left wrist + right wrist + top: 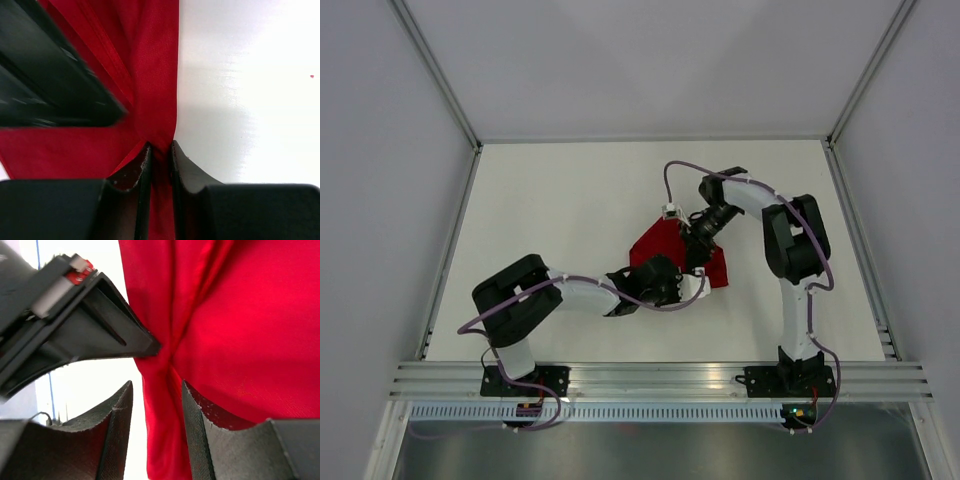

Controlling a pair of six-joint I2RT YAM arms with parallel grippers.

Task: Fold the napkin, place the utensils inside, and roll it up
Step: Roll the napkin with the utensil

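The deep-red napkin (658, 246) lies bunched at the middle of the white table (570, 210), with both grippers meeting over it. My left gripper (690, 285) is shut on a gathered fold of the napkin (155, 75); in the left wrist view its fingertips (160, 148) pinch the cloth at its right edge. My right gripper (697, 260) straddles a hanging fold of the napkin (240, 330). In the right wrist view its jaws (157, 386) stand apart: the cloth lies against the right finger, with a gap at the left one. No utensils are in view.
Each wrist view shows the other gripper's black body close by at upper left, in the left wrist view (55, 80) and in the right wrist view (75, 325). Grey walls with metal rails (450, 250) enclose the table.
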